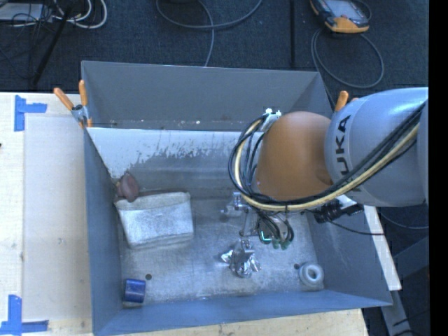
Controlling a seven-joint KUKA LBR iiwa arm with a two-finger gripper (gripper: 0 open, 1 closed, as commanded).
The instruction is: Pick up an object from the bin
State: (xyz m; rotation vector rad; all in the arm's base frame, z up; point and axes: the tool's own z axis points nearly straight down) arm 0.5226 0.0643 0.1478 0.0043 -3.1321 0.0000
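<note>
**Gripper low over a crumpled silvery object, nothing picked yet**

The gripper (pixel 241 261) hangs under the arm's rounded orange wrist cover (pixel 290 156) and sits low, close to the floor of the grey metal bin (pixel 196 96). Whether it is apart or closed cannot be told: its metal tip reads as a tangle of bright shapes. Nothing can be seen caught in it, and a crumpled, shiny silver object lies on the floor right by it.

Farther from the gripper is a small pale grey ring (pixel 311 274), lying flat on the arm's side, by the foot of the bin wall. It is low and round with a dark centre, and it offers little height to close on. Farther off on the opposite side, well apart from the gripper, lies a pale grey-white rectangular block (pixel 155 219) with a rough, mottled face. A small dull brown rounded lump (pixel 127 185) touches the block's far corner. A short blue cylinder (pixel 134 290) lies in the near corner on that same side.

As I judge it, the pick is at the approach stage, with no thing yet chosen that can be named. The next move calls for bringing the gripper squarely over one thing, most readily the crumpled silver object, then lowering until it brackets that thing before closing.
</note>
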